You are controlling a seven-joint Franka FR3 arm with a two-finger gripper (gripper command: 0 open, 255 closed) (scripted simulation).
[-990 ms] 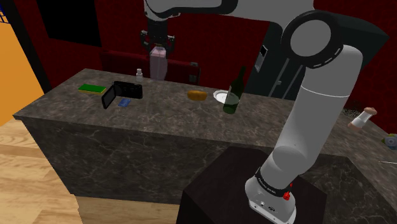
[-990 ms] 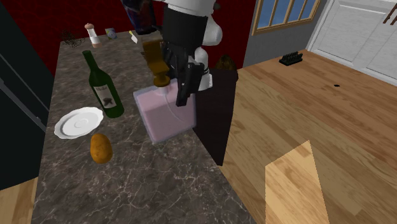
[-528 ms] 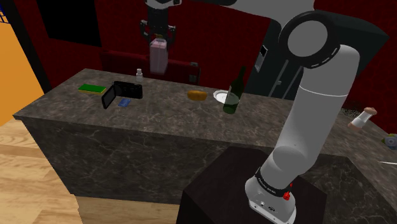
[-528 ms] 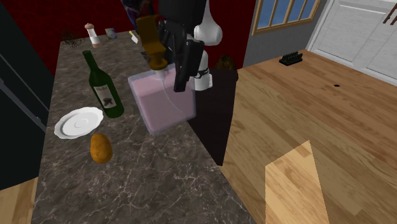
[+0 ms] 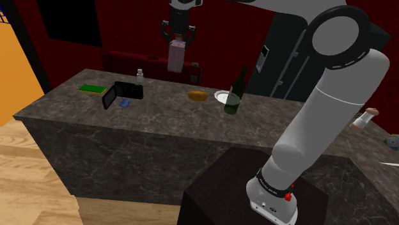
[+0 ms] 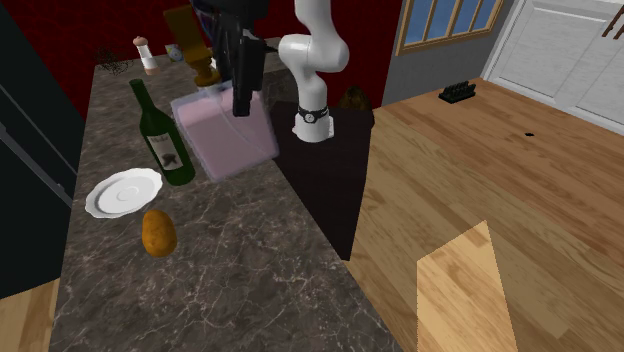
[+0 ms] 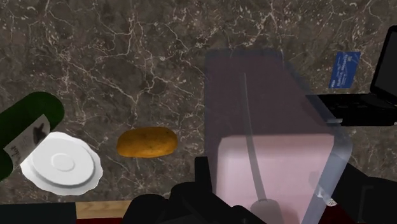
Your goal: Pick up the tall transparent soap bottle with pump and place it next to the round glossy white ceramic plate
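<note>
Gripper (image 5: 178,32) clasping the soap bottle (image 5: 175,56) in mid-air.
Its black fingers (image 7: 205,175) are closed on the bottle's upper part, and the pinkish, see-through bottle hangs tilted above the dark stone counter (image 5: 160,118), touching nothing else. On the counter below lies the white plate (image 6: 122,192), with a green wine bottle (image 6: 163,140) just beside it and a brown potato (image 6: 158,232) near it.

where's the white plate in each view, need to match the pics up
shoulder view: the white plate sits far back on the counter, just left of the green wine bottle.
second exterior view: plate near the counter's left edge, by that bottle's base.
wrist view: plate beside the wine bottle's labelled side, the potato between it and the soap bottle.
shared landmark: the green wine bottle, beside the plate every time.
</note>
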